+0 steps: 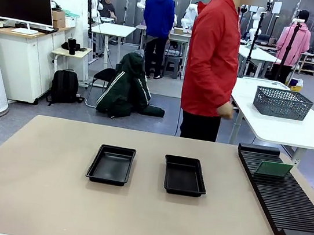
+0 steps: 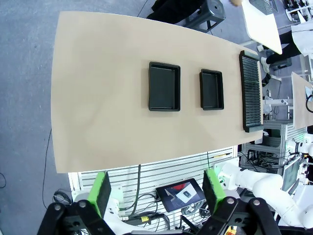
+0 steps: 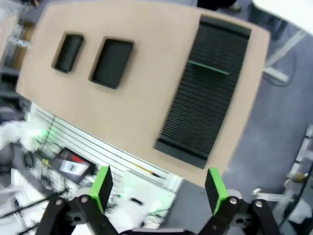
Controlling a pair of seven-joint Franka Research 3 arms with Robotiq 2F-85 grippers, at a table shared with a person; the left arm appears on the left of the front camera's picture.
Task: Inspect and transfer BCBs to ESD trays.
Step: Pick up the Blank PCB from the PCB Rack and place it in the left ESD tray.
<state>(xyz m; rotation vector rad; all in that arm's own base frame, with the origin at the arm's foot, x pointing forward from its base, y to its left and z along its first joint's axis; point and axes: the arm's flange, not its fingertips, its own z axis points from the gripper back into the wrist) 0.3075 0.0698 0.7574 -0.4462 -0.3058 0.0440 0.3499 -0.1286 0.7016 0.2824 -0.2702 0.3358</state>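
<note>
- Both jaws stand wide apart, gripping nothing: left end effector (image 2: 157,190) and right end effector (image 3: 159,185), high over the table (image 1: 131,219).
- One empty ESD tray (image 1: 111,164) lies mid-table, beside a second ESD tray (image 1: 184,176).
- One BCB (image 1: 274,168) stands in the slotted rack (image 1: 286,200) along the right edge, towards the far corner.
- One person (image 1: 213,61) stands beyond the far edge.

The left tool (image 2: 157,190) hangs high above the tan surface (image 2: 107,98), its green-padded fingers (image 2: 101,188) spread wide with nothing between them. On the surface, one black ESD tray (image 2: 164,86) and a second ESD tray (image 2: 212,89) lie side by side, apart, both empty. Beyond the second tray, a long black slotted rack (image 2: 251,92) runs along the surface's edge. Below the near edge sits a lit tablet (image 2: 180,194).
</note>
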